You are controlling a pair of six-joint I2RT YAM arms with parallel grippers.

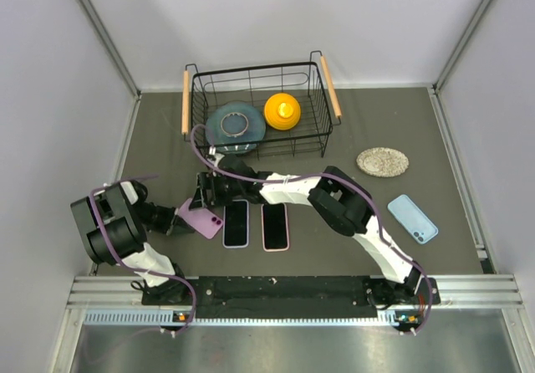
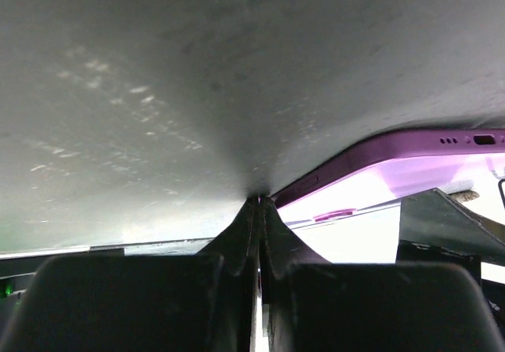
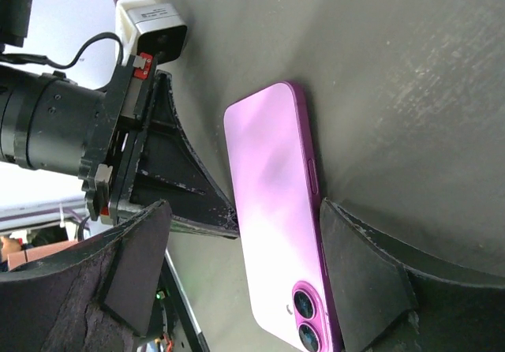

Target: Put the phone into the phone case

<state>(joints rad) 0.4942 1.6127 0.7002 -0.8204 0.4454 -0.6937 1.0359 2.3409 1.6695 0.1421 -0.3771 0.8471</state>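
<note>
A purple phone (image 1: 203, 221) lies back up at an angle on the dark table, its twin camera lenses visible in the right wrist view (image 3: 272, 210). My right gripper (image 1: 203, 194) is open and straddles it (image 3: 245, 210); one finger (image 3: 363, 273) touches the phone's side, the other stands apart. My left gripper (image 1: 178, 221) is shut and empty, its tips (image 2: 259, 202) low on the table against the phone's edge (image 2: 410, 159). A light blue phone case (image 1: 412, 218) lies far to the right.
Two dark-faced phones, one purple-rimmed (image 1: 236, 222) and one pink-rimmed (image 1: 275, 227), lie side by side just right of the purple phone. A wire basket (image 1: 322, 109) at the back holds a plate and a yellow object. A speckled oval coaster (image 1: 383, 161) lies at the right.
</note>
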